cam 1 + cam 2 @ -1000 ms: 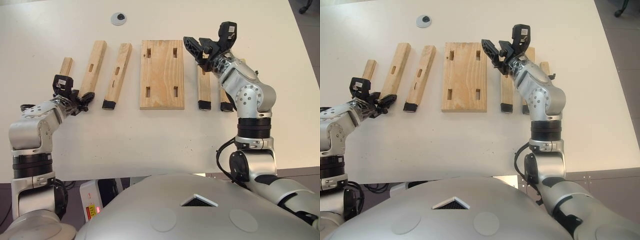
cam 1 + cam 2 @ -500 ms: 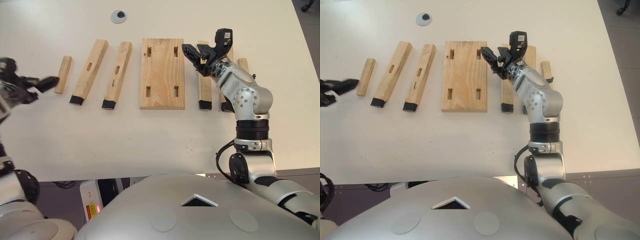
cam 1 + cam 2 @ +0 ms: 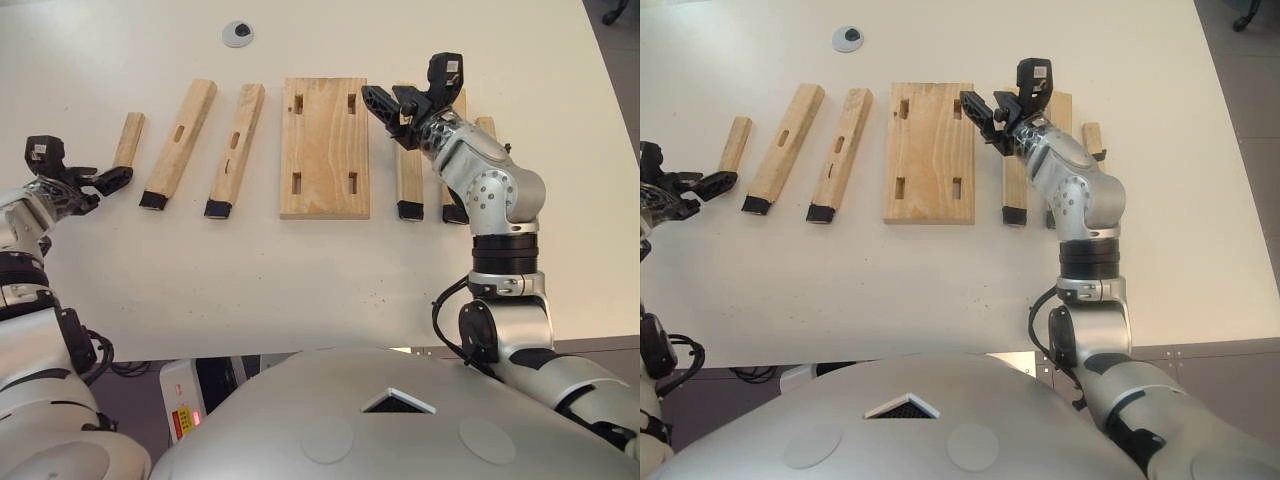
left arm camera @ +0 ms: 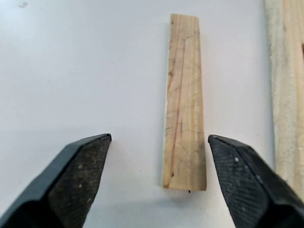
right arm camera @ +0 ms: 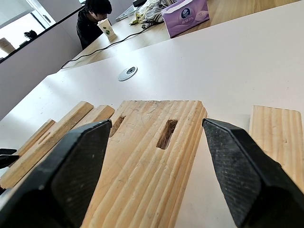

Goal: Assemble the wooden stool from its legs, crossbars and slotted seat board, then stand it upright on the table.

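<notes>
Two wide-open, empty tools: left gripper (image 4: 159,138) by a short grainy crossbar (image 4: 185,95), right gripper (image 5: 156,122) near the slotted seat board (image 3: 323,150). The table (image 3: 300,260) is smooth white

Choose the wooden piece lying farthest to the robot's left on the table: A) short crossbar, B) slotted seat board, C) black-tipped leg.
A: the short crossbar lies leftmost, just ahead of the open left gripper.

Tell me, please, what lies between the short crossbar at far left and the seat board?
Two legs lie flat there, apart: the outer leg nearer the short crossbar, the inner leg nearer the seat board, seen in the left eye view.
</notes>
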Action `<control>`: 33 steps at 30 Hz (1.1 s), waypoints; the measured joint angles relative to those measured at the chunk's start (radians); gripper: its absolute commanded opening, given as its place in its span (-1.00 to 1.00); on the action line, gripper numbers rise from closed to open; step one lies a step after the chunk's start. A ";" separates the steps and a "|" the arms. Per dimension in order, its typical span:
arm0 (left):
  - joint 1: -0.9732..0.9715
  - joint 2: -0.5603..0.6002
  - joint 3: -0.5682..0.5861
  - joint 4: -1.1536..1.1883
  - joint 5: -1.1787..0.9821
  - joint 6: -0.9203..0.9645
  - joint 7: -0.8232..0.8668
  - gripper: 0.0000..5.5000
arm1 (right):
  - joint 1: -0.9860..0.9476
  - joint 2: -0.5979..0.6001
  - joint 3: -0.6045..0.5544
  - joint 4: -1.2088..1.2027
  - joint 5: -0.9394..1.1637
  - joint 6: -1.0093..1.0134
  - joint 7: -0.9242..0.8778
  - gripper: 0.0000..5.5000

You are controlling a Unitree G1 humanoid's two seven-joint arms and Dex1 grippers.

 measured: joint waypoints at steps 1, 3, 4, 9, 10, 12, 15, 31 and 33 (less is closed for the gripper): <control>0.006 -0.002 -0.004 -0.002 0.007 -0.009 0.003 0.13 | 0.000 0.000 0.000 0.000 -0.004 0.000 0.001 0.28; 0.026 -0.006 -0.008 -0.029 0.009 -0.012 0.003 0.06 | 0.000 0.000 -0.001 0.001 -0.016 0.000 0.000 0.28; 0.033 -0.010 -0.011 -0.047 0.010 -0.012 -0.001 0.01 | 0.000 0.001 -0.002 0.001 -0.018 0.000 0.000 0.28; 0.073 -0.030 -0.027 -0.124 0.007 -0.009 -0.009 -0.17 | 0.000 0.002 -0.009 0.006 -0.028 -0.006 -0.004 0.28; 0.075 -0.031 -0.027 -0.129 0.007 -0.007 -0.008 -0.24 | -0.001 0.002 -0.012 0.007 -0.029 -0.009 -0.007 0.28; 0.077 -0.037 -0.025 -0.132 0.007 -0.007 -0.001 -0.30 | -0.005 0.002 -0.016 0.011 -0.032 -0.012 -0.010 0.28; 0.088 -0.056 -0.009 -0.153 0.004 -0.012 0.033 -0.45 | -0.012 0.004 -0.027 0.022 -0.034 -0.013 -0.020 0.28; -0.075 -0.347 -0.134 -0.889 -0.044 0.044 0.269 -0.54 | -0.150 0.099 -0.245 0.029 0.293 0.207 -0.053 0.63; -0.045 -0.373 -0.191 -0.990 -0.055 0.052 0.236 -0.54 | -0.205 0.116 -0.331 0.030 0.411 0.272 -0.088 0.75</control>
